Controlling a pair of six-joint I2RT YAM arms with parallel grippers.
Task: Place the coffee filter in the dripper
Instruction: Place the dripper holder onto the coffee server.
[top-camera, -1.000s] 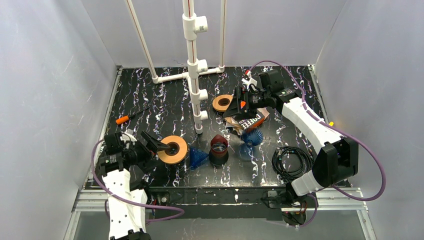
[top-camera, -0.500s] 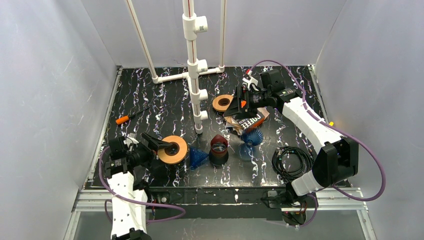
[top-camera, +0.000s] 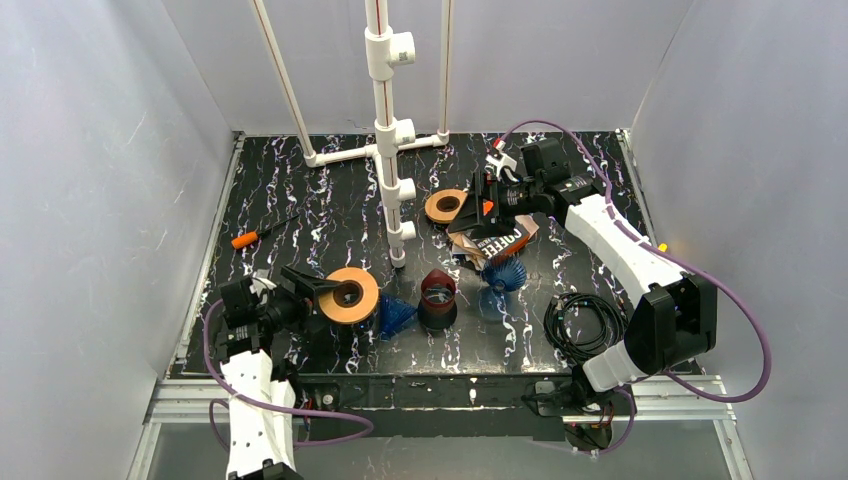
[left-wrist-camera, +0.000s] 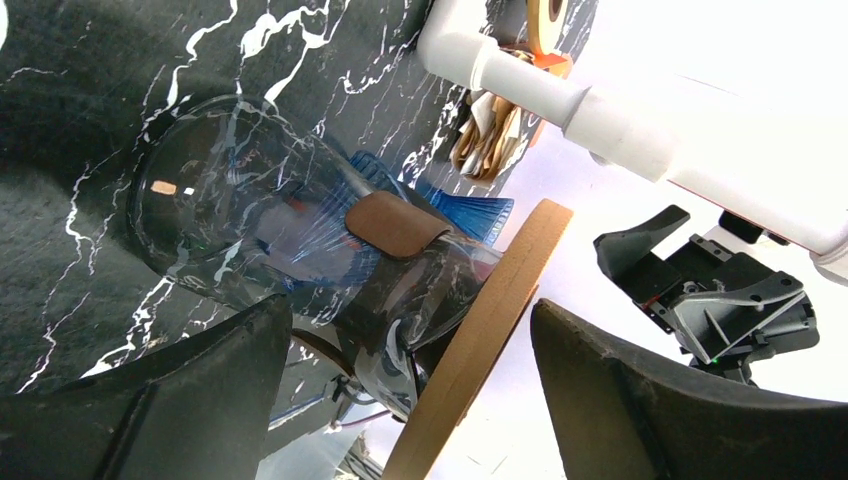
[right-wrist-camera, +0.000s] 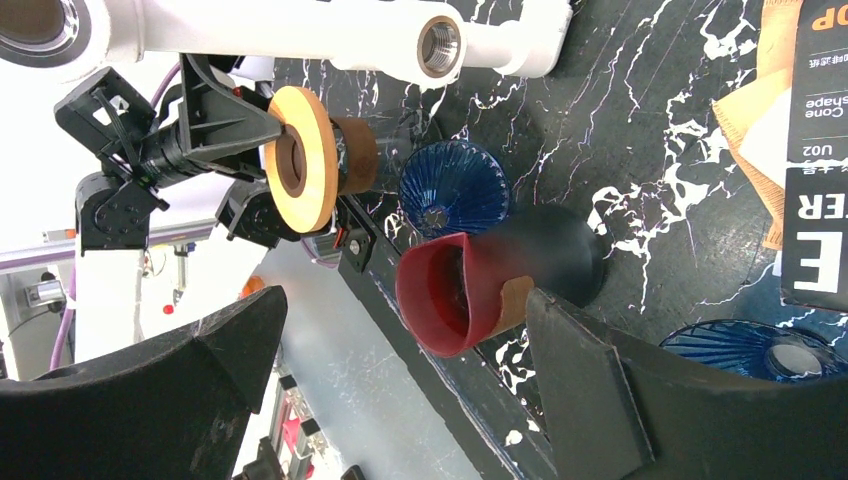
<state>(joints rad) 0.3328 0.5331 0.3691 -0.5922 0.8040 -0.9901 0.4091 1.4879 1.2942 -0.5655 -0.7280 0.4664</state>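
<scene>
R claw (top-camera: 487, 206) spread wide over filter pack (top-camera: 498, 243). Paper filters (right-wrist-camera: 740, 115): light, floppy, crease easy, so pinch single top edge. L claw (top-camera: 316, 295) spread, straddling glass dripper (top-camera: 348, 297).

Filter packet (top-camera: 497, 242) reads "COFFEE" in white letters, seen from the top view. In the right wrist view, the same packet (right-wrist-camera: 820, 150) shows "Cone shape", "U02", a large "E", and orange "OP" at its top edge.

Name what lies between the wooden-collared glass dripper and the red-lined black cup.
A blue ribbed cone dripper, lying on its side on the tabletop; the top view shows it.
</scene>
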